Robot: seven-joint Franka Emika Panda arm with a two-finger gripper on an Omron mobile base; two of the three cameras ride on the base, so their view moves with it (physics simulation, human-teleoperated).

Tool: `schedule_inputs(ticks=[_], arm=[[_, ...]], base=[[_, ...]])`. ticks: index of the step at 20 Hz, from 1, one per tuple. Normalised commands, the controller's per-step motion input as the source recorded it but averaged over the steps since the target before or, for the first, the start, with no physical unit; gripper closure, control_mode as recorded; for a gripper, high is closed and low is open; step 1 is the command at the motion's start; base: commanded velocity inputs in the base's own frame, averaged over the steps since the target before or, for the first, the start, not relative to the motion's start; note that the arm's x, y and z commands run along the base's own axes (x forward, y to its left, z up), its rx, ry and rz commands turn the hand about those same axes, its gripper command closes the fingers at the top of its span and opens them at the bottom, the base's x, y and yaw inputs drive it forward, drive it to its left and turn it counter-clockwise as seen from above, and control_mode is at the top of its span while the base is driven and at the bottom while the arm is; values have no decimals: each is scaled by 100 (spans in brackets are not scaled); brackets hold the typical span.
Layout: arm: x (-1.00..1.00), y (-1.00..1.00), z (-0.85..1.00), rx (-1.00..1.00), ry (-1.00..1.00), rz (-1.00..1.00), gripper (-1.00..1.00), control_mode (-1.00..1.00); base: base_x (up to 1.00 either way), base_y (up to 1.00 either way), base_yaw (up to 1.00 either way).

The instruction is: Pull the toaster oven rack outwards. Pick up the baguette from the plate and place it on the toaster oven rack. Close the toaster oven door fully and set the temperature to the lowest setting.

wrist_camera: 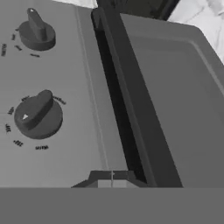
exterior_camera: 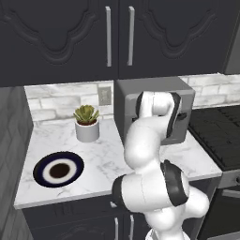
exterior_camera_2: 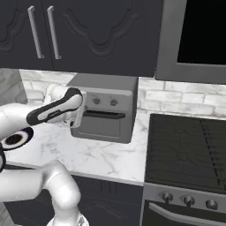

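The grey toaster oven (exterior_camera_2: 106,84) stands on the marble counter with its door (exterior_camera_2: 103,127) shut flat against the front. The dark handle bar (wrist_camera: 131,100) runs across the top of the door. My gripper (wrist_camera: 112,178) is shut, its tips pressed together just off the knob panel beside the handle. It reaches the oven's left front corner (exterior_camera_2: 80,112). Two knobs (wrist_camera: 37,116) show on the panel. The navy plate (exterior_camera: 44,171) lies bare at the counter's left. The baguette and the rack are hidden.
A potted succulent (exterior_camera: 86,123) stands between the plate and the oven. The dark stove (exterior_camera_2: 190,145) adjoins the counter on the right, with a microwave (exterior_camera_2: 198,35) above it. Dark cabinets hang overhead. In the left base view my arm covers much of the oven front.
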Motion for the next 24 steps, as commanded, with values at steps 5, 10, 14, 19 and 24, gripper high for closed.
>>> schedule_inputs(ticks=[5, 10, 14, 19, 24], arm=[[-10, -41, 9, -13, -26, 35, 100, -100], [-20, -88, 45, -28, -32, 59, 100, -100], [-75, -100, 63, -39, -22, 48, 100, -100], [-100, -100, 96, -45, -33, 35, 100, -100], [-100, -100, 100, -27, -26, 22, 100, -100]], base=[[0, 0, 0], [0, 0, 0], [0, 0, 0], [0, 0, 0], [0, 0, 0]])
